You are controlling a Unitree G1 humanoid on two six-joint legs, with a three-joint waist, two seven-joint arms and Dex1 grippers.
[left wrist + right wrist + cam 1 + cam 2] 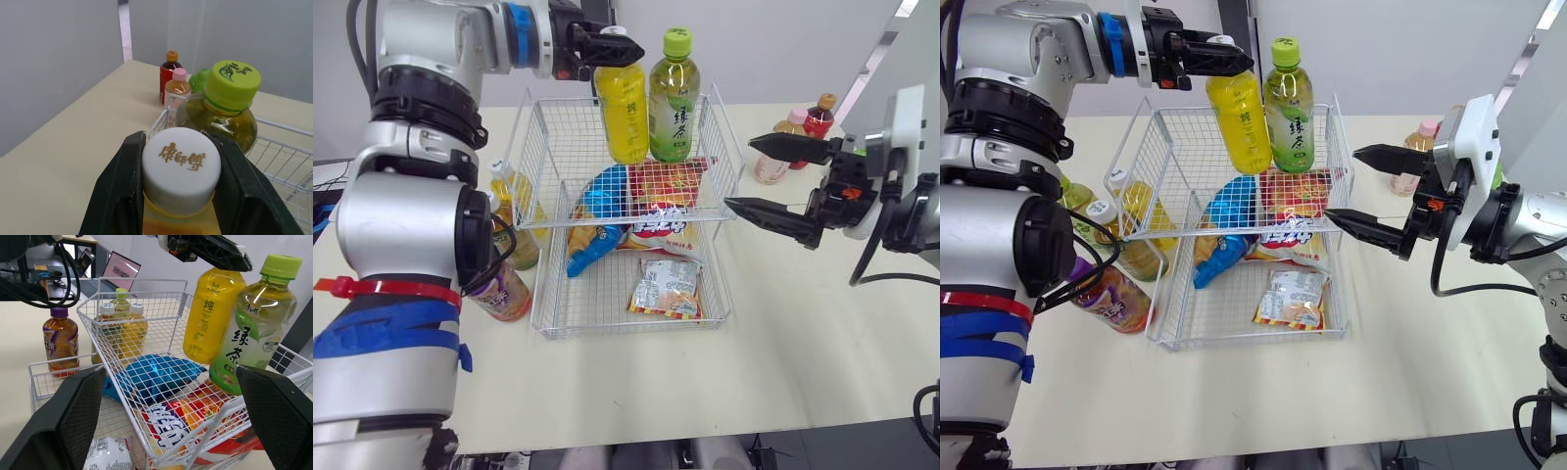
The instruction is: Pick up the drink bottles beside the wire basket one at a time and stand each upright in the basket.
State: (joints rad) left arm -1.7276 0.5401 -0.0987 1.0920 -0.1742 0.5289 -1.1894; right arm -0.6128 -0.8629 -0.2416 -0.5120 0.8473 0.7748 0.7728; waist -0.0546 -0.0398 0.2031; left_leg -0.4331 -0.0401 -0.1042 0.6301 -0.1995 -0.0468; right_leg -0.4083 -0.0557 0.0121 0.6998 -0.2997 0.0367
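My left gripper (610, 45) is shut on the white cap (181, 164) of a yellow drink bottle (622, 113). The bottle hangs nearly upright inside the back of the wire basket (540, 147). Right beside it a green tea bottle (674, 98) with a green cap stands upright in the basket. My right gripper (739, 174) is open just outside the basket's right wall, with nothing between its fingers. To the left of the basket stand a purple-capped bottle (505, 290) and three yellowish bottles (516, 217).
In the basket lie a blue snack bag (600, 204), a red snack bag (668, 184) and a small packet (666, 286). A pink-capped bottle (177, 87) and a red bottle (819, 117) stand on the table at the far right, behind my right gripper.
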